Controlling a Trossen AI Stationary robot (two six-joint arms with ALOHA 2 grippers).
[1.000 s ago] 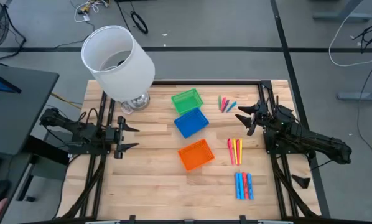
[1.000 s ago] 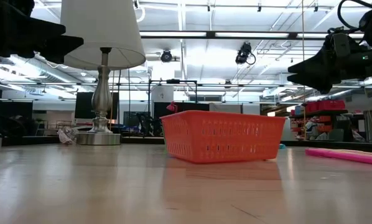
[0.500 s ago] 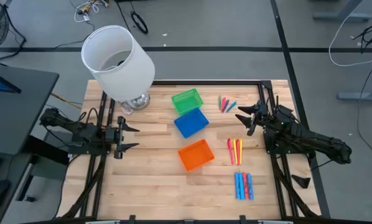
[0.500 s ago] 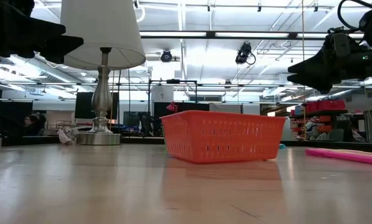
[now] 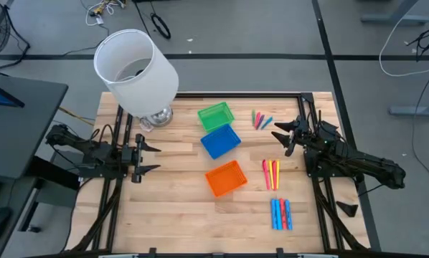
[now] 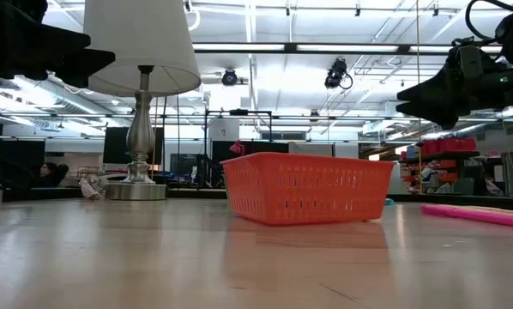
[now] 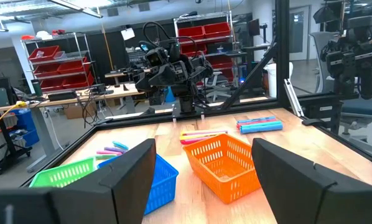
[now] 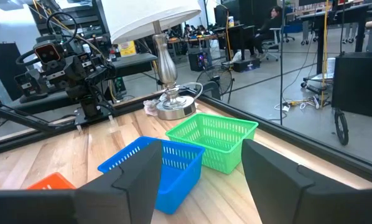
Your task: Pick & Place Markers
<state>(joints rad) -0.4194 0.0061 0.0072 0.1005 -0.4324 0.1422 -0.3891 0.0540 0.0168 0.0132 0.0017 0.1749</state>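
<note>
A: What are the jaws doing now?

B: The right gripper (image 5: 281, 137) has its jaws wide open and holds nothing. It hangs above the counter (image 5: 171, 208) and touches no object. The left gripper (image 5: 148, 158) is the same: jaws spread wide, empty, waiting over the far side of the counter, well apart from the right one.

A: Where are the markers?

B: All are on the right gripper's side, lying flat on the wood. The first group of markers (image 5: 261, 120) is just beside its open jaws; I count about four, in green, pink and blue, spread like a fan. The second group (image 5: 271, 174) lies near the same arm, a little farther from the jaws: about four, in pink, yellow and orange, side by side. The third group (image 5: 281, 213) is the farthest from the jaws, mostly blue with one red, about five, but I cannot count them surely.

A: And the trays?

B: Three, between the two grippers: a green tray (image 5: 215, 115), a blue tray (image 5: 220, 141) touching it, and an orange tray (image 5: 226, 178) a bit apart. No marker shows in them.

A: Anything else?

B: One lamp (image 5: 135, 68) with a white shade stands beyond the left gripper's jaws. I can read no label or writing anywhere.
</note>
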